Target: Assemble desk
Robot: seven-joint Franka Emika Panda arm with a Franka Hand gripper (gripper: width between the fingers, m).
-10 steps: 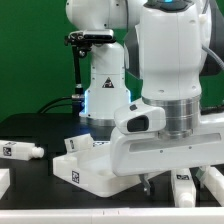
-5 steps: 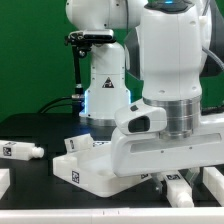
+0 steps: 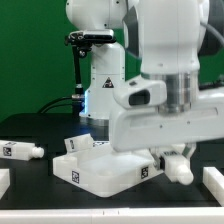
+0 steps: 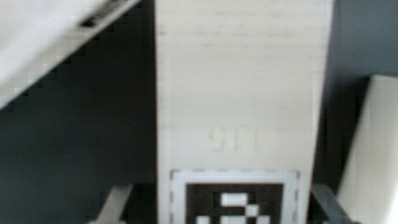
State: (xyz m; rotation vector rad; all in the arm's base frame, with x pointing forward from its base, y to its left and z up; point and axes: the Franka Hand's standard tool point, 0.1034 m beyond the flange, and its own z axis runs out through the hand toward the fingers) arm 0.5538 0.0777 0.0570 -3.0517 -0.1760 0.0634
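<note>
The desk's white tabletop panel (image 3: 95, 168) lies flat on the black table, with a tag on its front edge. My gripper (image 3: 165, 158) hangs just past its right-hand corner in the exterior view, shut on a white square-section desk leg (image 3: 180, 168) that is off the table. In the wrist view that leg (image 4: 240, 90) fills the middle, its tag low between my gripper (image 4: 231, 205) fingers (image 4: 125, 198), which press on both of its sides. The tabletop's edge (image 4: 54, 45) shows pale beside it.
Another desk leg (image 3: 22, 152) lies at the exterior view's left. More white parts lie at the front left (image 3: 4, 182) and front right (image 3: 212, 180). The arm's white base (image 3: 105, 95) stands behind the tabletop. A further white leg (image 4: 381, 130) lies beside the held one.
The jaws have closed on the leg that lay by the tabletop's right corner. The arm has since risen, lifting that leg off the table.
</note>
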